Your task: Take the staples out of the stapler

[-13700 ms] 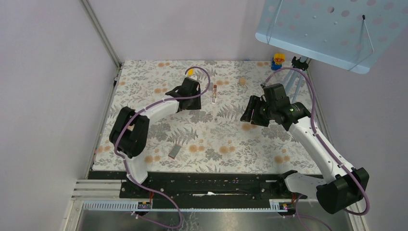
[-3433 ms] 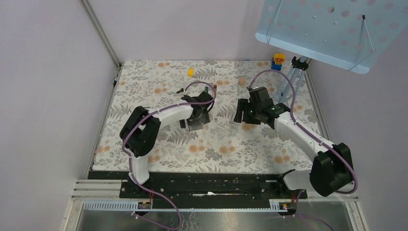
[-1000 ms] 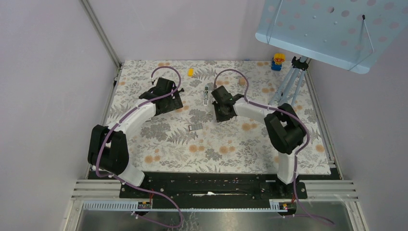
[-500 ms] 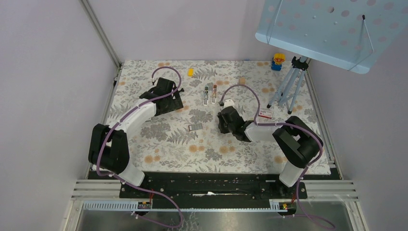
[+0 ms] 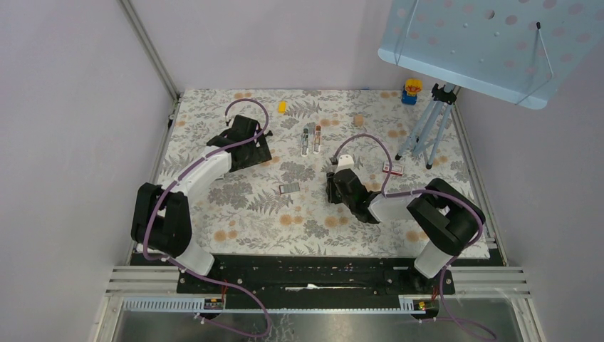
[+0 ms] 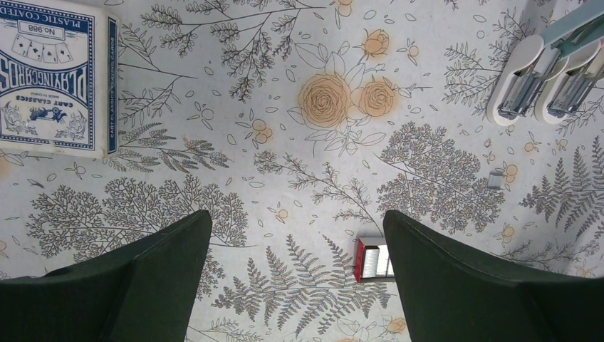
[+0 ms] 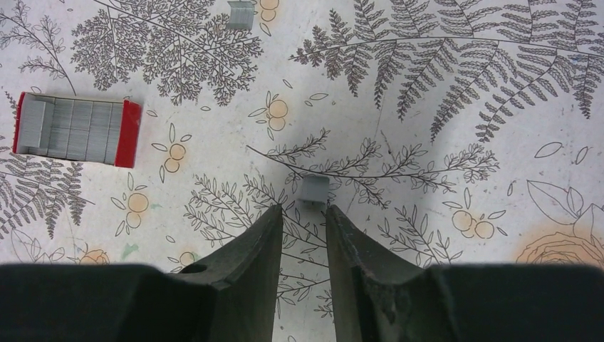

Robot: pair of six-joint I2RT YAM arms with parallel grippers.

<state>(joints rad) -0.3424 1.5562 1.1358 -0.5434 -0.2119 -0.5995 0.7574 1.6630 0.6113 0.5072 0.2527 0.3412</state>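
Note:
Two staplers lie side by side on the floral cloth; the left wrist view shows them at the upper right [image 6: 545,75]. A short grey strip of staples [image 7: 314,191] rests on the cloth just beyond my right gripper's [image 7: 304,208] tips. The jaws stand a narrow gap apart with only cloth between them. From above, the right gripper [image 5: 333,191] sits near-right of the staplers, and a staple strip [image 5: 288,189] lies to its left. My left gripper [image 6: 295,221] hangs wide open and empty, left of the staplers [image 5: 246,151].
A red box of staples [image 7: 77,130] lies open on the cloth, also in the overhead view [image 5: 392,168]. A blue playing-card box [image 6: 53,78] is at the left wrist view's upper left. A tripod [image 5: 426,132], a yellow piece [image 5: 282,107] and a small toy [image 5: 411,90] stand further back.
My right arm has come down close to the cloth and a little to the left, uncovering the red box, and its jaws are now closer together. The left arm has moved further left.

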